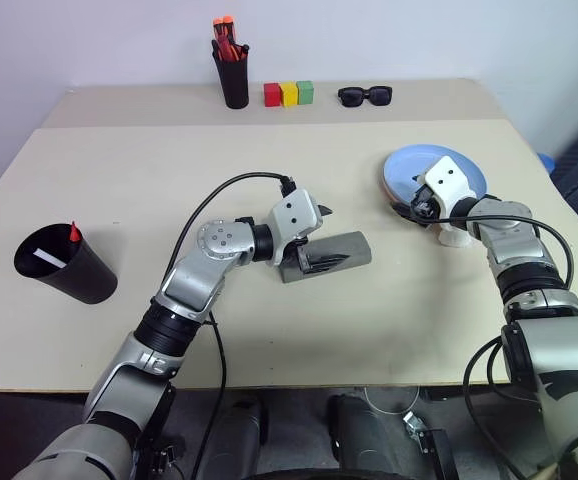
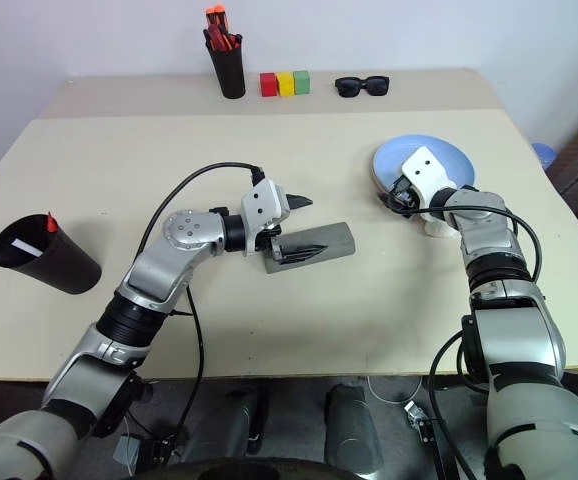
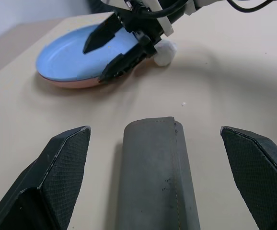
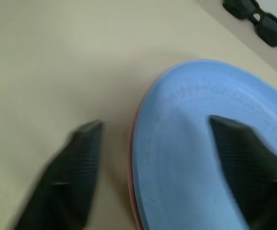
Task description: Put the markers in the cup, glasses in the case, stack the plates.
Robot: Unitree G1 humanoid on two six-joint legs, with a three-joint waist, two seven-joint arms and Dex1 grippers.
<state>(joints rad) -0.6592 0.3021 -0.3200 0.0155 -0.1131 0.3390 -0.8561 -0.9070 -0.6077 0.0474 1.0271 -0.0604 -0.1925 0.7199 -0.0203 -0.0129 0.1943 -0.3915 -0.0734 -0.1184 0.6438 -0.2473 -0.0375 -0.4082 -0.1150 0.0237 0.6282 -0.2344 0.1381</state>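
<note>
Both plates (image 4: 201, 143) between right gripper (image 4: 162, 167) fingers

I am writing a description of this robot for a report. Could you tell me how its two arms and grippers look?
Both arms are built of silver-grey metal segments joined by black joints. A white housing sits at each wrist, and a black cable loops along each arm. The left gripper and the right gripper each end in two black, wedge-shaped fingers with a fine textured pattern on the inner faces.

We find a lab-style test station: a plain beige table (image 1: 269, 170) against a bare white wall (image 1: 389, 40), with three coloured blocks (image 1: 288, 94) lined up.
</note>
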